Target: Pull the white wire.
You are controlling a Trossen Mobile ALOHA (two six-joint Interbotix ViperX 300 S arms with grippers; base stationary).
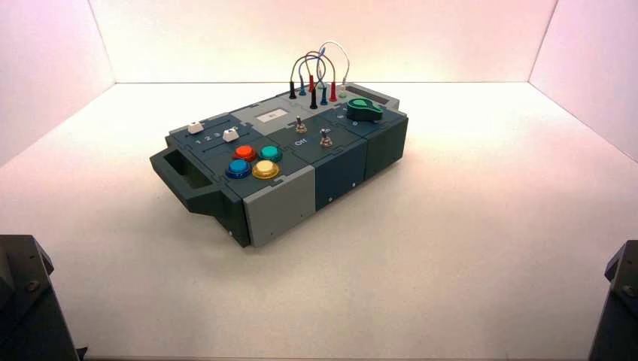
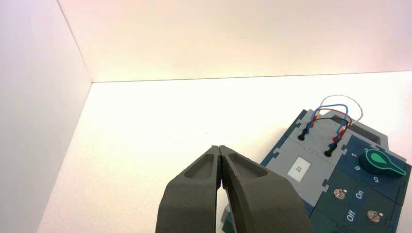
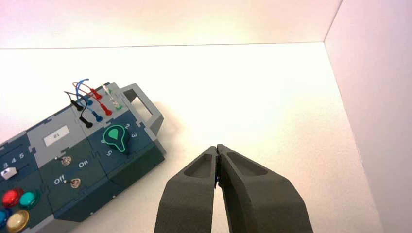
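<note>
Both arms sit parked at the near edge of the workspace, well apart from the box. The left gripper hangs over bare table off the box's left side, its jaws pressed together with the fingertips touching and nothing between them. The right gripper hangs over bare table off the box's right side in the same condition — jaws closed, tips meeting, nothing held.

The box stands turned on the white table, one corner toward the robot. Nearest on its top face is a cluster of four round buttons: blue, yellow, red and teal. Beyond them lie two white slider caps in a numbered panel. Next come two small metal toggle switches beside the lettering "On" and "Off", and a small white display window on a grey panel. The green knob sits toward the far right of the box, inside a ring of numerals.

At the far end, a group of jumper leads stands plugged into the grey panel — red, blue and black plugs among them. The white wire forms the tallest arch of the group; its pale plug is seated in the panel at the right end of the row, just behind the green knob. Neither gripper touches it.
</note>
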